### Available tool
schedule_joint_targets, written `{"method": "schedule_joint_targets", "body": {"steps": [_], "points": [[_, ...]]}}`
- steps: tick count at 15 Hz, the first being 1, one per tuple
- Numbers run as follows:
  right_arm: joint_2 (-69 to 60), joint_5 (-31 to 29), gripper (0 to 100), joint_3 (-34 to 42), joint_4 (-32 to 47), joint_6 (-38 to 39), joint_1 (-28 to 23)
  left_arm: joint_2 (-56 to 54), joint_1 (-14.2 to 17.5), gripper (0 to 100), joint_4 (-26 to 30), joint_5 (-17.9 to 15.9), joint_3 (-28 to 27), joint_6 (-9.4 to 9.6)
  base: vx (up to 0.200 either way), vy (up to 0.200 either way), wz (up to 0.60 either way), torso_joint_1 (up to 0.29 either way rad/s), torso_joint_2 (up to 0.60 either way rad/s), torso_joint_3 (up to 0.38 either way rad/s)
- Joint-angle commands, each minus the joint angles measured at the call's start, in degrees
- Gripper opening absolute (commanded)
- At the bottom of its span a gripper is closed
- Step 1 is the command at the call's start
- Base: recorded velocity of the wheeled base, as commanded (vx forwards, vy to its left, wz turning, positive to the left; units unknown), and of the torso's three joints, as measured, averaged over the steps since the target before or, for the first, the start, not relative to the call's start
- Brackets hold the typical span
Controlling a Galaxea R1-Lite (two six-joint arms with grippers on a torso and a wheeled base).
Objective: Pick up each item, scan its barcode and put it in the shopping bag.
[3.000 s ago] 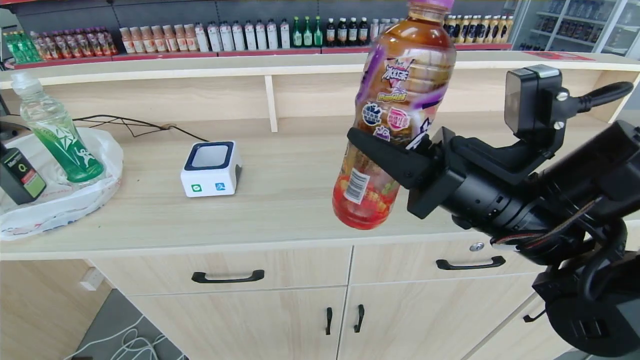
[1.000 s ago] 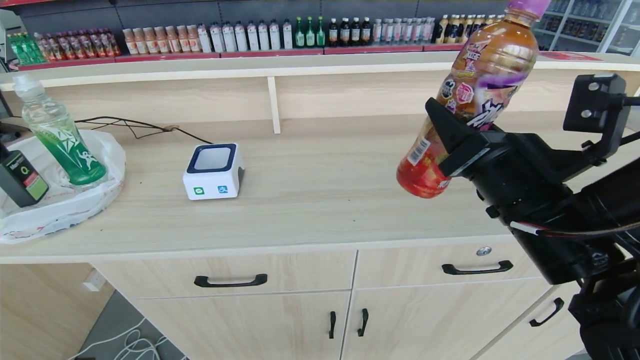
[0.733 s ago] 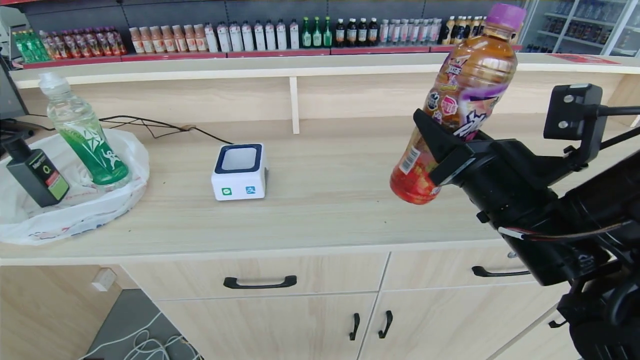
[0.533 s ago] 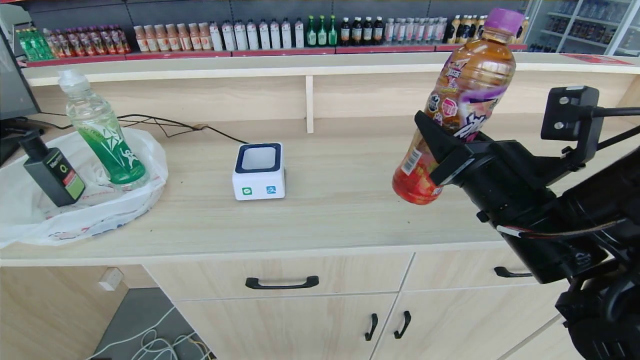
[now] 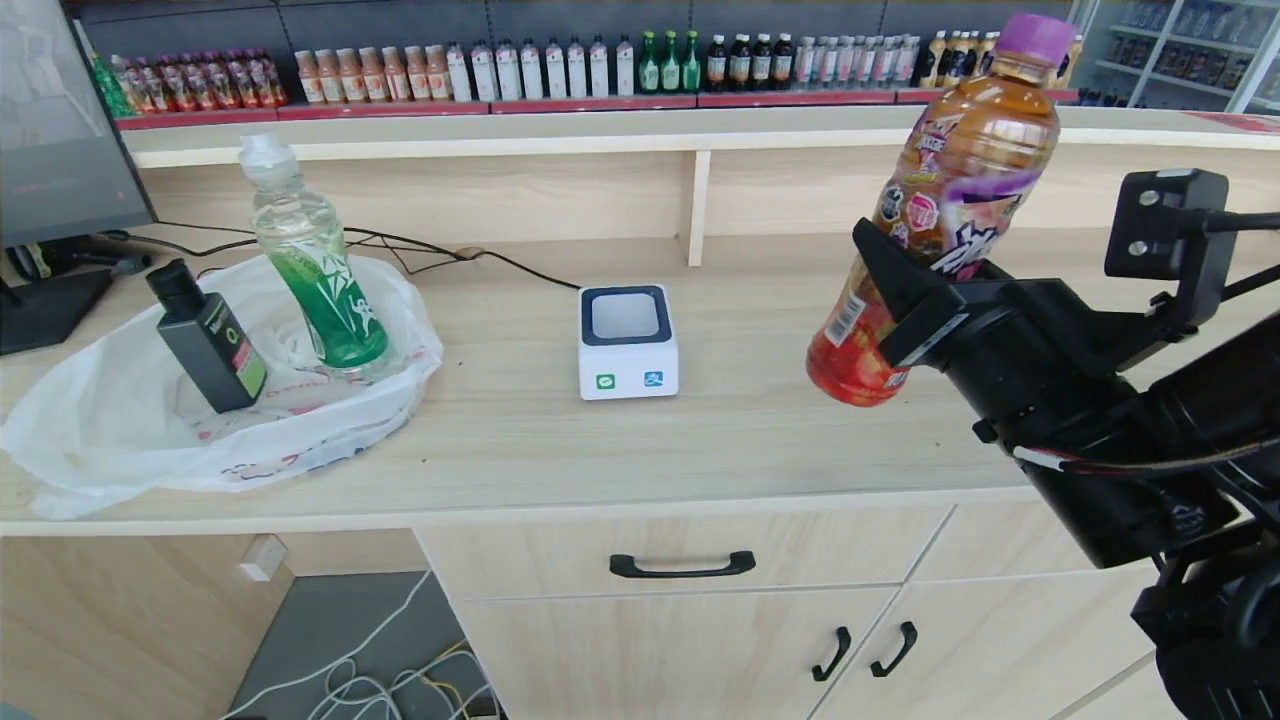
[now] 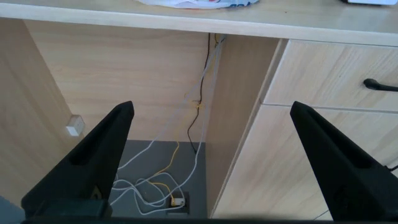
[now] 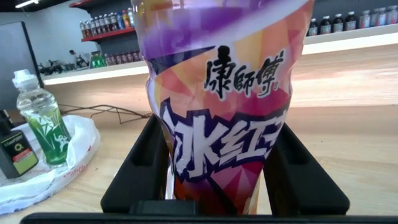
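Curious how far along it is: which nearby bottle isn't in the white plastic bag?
The purple-capped amber plastic bottle, held by the right claw; the green-labelled clear bottle and small black bottle stand in the bag.

Monitor cropped at frame edge

Your count stands at one tea bottle and one green bottle, two drinks; one black container; one scanner; one shopping bag.
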Motion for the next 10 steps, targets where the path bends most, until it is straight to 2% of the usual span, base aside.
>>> {"method": "schedule_joint_targets", "body": {"steps": [1,6,8,10], "points": [[0.64,-1.67,0,-2.93,-0.09,-0.35,-0.46,0.01,0.01,100,0.0,0.09,0.0,-0.3,0.0,0.2,0.0,0.012,0.0,0.002],[0.9,-1.23,0,-2.58,-0.09,1.5,-0.38,0.01,0.01,100,0.0,0.0,0.0,-0.21,0.0,0.2,0.0,0.0,0.0,0.005],[-0.42,-1.23,0,0.76,-0.09,1.5,-0.55,0.01,0.01,100,0.0,0.0,0.0,0.14,0.0,0.2,0.0,0.0,0.0,0.0],[-1.56,-1.31,0,2.34,-0.09,0.97,-0.64,0.01,0.01,100,0.0,0.0,0.0,0.23,0.0,0.0,0.0,0.0,0.0,0.0]]}}
